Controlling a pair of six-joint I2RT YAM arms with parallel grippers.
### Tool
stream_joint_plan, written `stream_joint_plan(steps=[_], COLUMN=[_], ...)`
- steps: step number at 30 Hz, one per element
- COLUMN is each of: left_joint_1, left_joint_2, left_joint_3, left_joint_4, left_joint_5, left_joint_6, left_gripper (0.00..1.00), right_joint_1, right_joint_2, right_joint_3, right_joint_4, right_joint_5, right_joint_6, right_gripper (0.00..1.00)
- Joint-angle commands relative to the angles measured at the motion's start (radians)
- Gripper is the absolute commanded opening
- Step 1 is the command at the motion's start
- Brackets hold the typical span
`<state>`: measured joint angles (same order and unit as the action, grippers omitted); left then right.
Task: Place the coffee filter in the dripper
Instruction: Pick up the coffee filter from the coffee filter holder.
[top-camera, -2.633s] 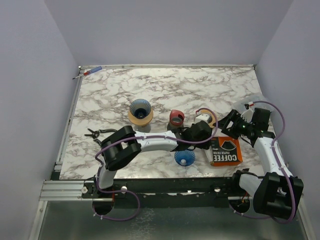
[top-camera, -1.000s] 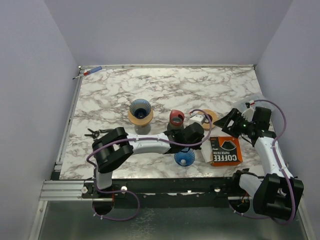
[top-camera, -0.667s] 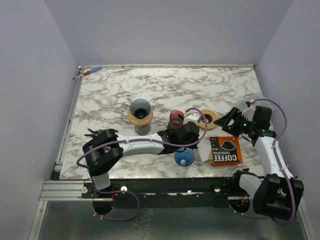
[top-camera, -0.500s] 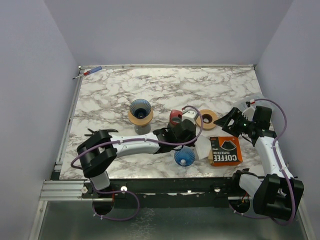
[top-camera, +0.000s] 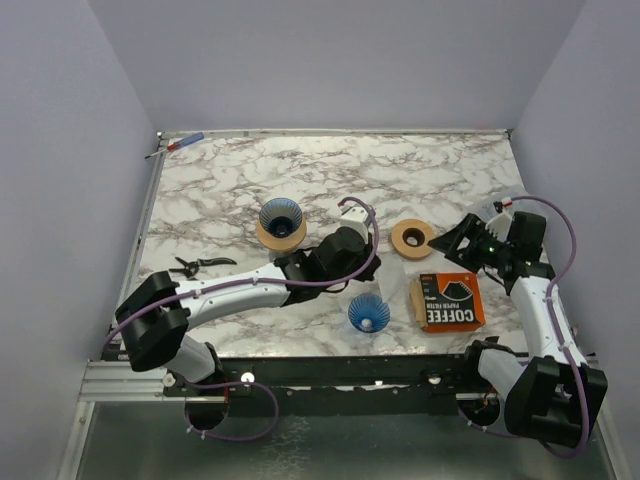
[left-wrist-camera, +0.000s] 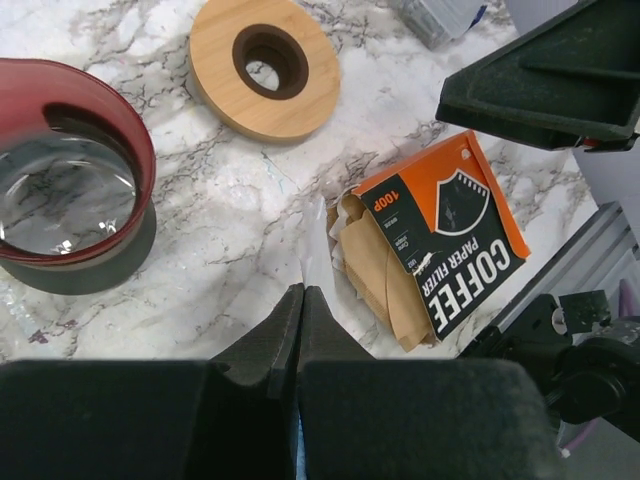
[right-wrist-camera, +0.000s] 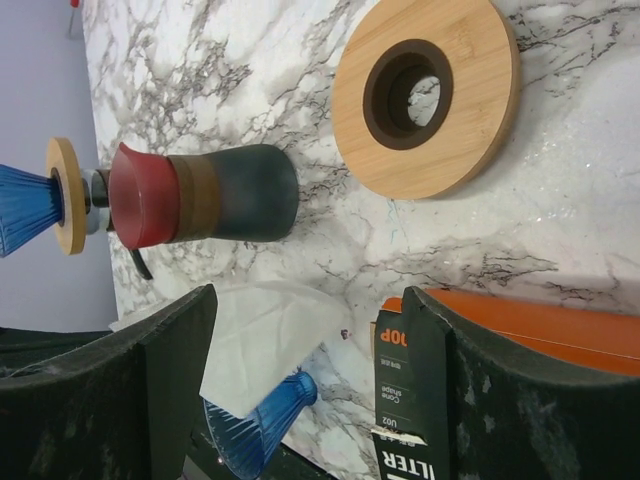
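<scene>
My left gripper (top-camera: 372, 278) (left-wrist-camera: 302, 290) is shut on a thin white coffee filter (top-camera: 393, 293) (right-wrist-camera: 265, 340), held edge-on at its tips, which shows only as a pale sheet (left-wrist-camera: 312, 262) in the left wrist view. The filter hangs just above and right of a blue dripper (top-camera: 368, 313) (right-wrist-camera: 255, 425) lying near the front edge. A second blue dripper (top-camera: 281, 220) (right-wrist-camera: 20, 205) sits in a wooden ring further back. My right gripper (top-camera: 462, 240) (right-wrist-camera: 310, 295) stands open above the orange filter box (top-camera: 449, 301) (left-wrist-camera: 455, 230), holding nothing.
A loose wooden ring (top-camera: 411, 238) (left-wrist-camera: 264, 66) (right-wrist-camera: 425, 95) lies behind the box. A red-rimmed cup (left-wrist-camera: 65, 175) (right-wrist-camera: 200, 195) stands under my left arm. Brown cardboard flaps stick out of the box. Black pliers (top-camera: 198, 264) and a screwdriver (top-camera: 180, 144) lie at the left.
My left arm has drawn back leftward from the filter box, with the white filter following slightly. The right arm has stayed nearly still with its jaws open.
</scene>
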<state>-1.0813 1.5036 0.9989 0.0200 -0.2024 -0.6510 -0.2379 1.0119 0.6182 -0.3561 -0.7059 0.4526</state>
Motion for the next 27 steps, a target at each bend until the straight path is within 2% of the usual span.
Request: stream_joint_plan(steps=[1,6,11,19,27], left_joint_1=[0.02,0.052,0.121,0.16,0.21], left_joint_2=[-0.092,-0.183,-0.243,-0.288,-0.338], left_joint_3=[-0.032,-0.083,-0.125,-0.14,-0.146], left_joint_4=[0.008,0.046,0.081,0.088,0.081], left_joint_5=[0.001,0.044,0.168,0.28,0.415], left_joint_6=[0.045,0.106,0.125,0.202,0.329], left_gripper=[0.0,0.0,0.0,0.0,0.0], right_joint_1=[-0.008,-0.008,-0.008,-0.008,-0.008], right_joint_2=[-0.039,-0.053,-0.066,-0.075,-0.065], right_joint_3=[0.04,0.051,0.057,0.073,0.059], right_joint_4=[-0.016,-0.019,-0.02,-0.013,0.07], right_joint_5=[-0.024,-0.025,-0.024,-0.068,-0.24], right_joint_6=[0.006,0.004,0.001,-0.023,-0.028], right_gripper=[0.79,0.8,0.86,0.93,0.93])
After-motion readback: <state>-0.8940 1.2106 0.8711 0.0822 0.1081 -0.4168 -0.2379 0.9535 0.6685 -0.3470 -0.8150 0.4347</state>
